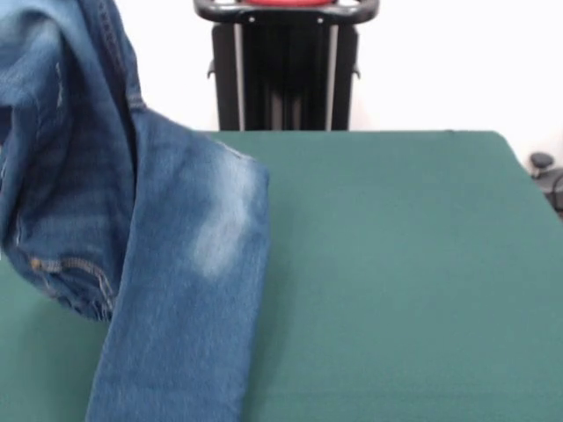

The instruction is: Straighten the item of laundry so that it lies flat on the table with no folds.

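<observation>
The item of laundry is a pair of blue denim jeans with a pale faded patch and tan stitching. It hangs lifted at the upper left of the front view, rising past the top edge. One leg drapes down over the green table to the bottom edge. A bunched, folded part with a stitched hem hangs at the far left. What holds the jeans up is out of the picture. The gripper is not visible.
A small dark object sits beyond the table's right edge. The table's rounded far right corner shows at the upper right.
</observation>
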Controlling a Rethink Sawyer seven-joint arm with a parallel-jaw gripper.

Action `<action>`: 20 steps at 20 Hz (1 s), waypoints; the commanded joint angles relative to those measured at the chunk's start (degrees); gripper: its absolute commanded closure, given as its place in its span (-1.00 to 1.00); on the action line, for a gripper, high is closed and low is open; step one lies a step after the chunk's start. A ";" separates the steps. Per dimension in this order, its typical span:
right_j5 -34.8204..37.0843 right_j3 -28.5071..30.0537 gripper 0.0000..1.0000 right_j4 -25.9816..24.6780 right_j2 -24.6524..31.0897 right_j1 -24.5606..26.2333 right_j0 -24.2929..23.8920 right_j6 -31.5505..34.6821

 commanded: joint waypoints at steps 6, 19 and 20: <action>-1.15 8.96 -1.00 0.59 -1.34 -3.96 1.02 15.56; 3.62 15.63 -1.00 -3.59 -3.26 -17.26 -0.63 17.55; 6.03 16.45 -1.00 -4.13 -2.96 -20.46 -0.92 18.45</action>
